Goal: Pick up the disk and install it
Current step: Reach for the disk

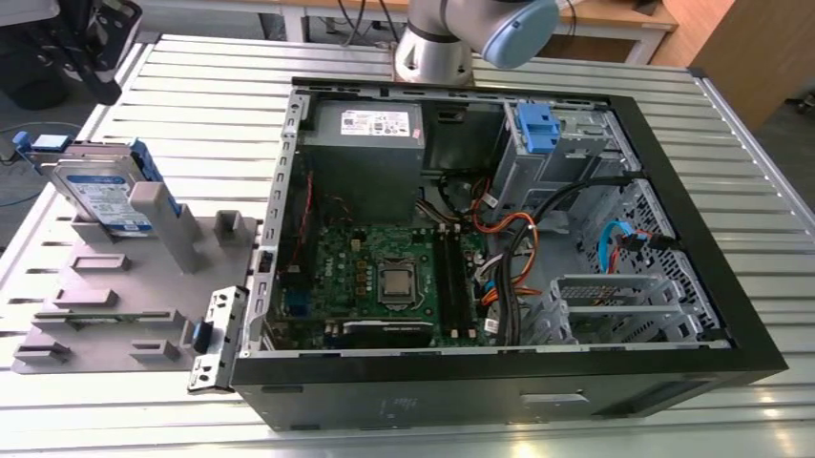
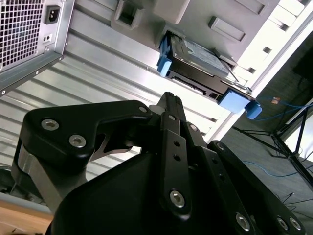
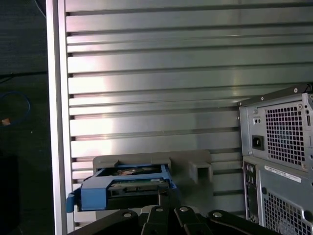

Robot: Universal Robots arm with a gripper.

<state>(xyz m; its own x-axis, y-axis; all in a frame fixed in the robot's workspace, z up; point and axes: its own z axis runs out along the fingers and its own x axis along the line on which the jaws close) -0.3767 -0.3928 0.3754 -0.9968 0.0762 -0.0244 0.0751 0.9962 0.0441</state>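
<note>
While its jaws are drawn narrow and grip nothing, the black-linked gripper (image 2: pixel 168 98) points at the disk (image 2: pixel 200 58), near it but apart. The disk, smooth silver metal framed in blue plastic, stands on edge in a slotted grey rack (image 1: pixel 114 315), probably so that its carrier edges are free for grasping. Both rest on the ribbed aluminium surface (image 1: pixel 217 86) just beside the open black computer case (image 1: pixel 510 401), at the exterior view's left of it.

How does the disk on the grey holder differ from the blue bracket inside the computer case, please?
The disk stands on edge in the grey holder outside the computer case; the blue bracket sits inside it. The disk shows a labelled silver face; the blue bracket shows none. Both have blue plastic.
</note>
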